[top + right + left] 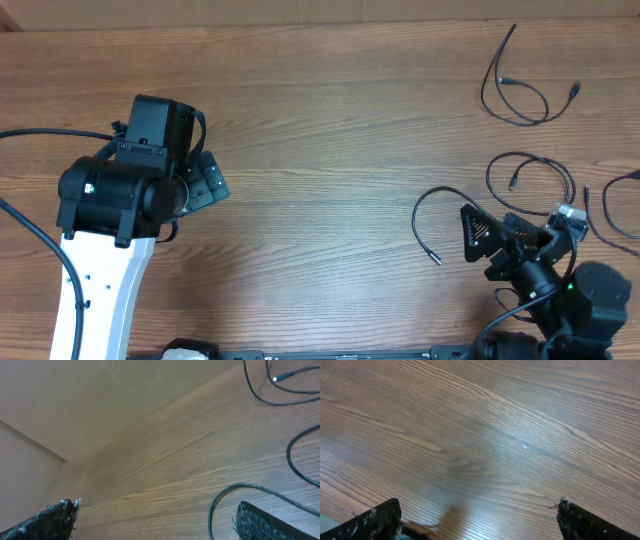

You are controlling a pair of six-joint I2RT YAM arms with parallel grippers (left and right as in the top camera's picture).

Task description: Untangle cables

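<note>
Cables (pixel 416 215) in separate loose loops on the tabletop (pixel 330 120), nearest curl (pixel 235 486) just beside the wide-open, empty right jaws at lower right, other loops beyond toward upper right, left jaws also wide open, empty, at frame left, well apart from them

1. Table (pixel 330 120): wood grain, smooth, with a soft sheen.
2. Cables (pixel 415 218), right of the frame: matt black sheath; one plug (pixel 276 378) silvery metal.
3. Arm shell (pixel 100 290), lower left: smooth white plastic.
</note>
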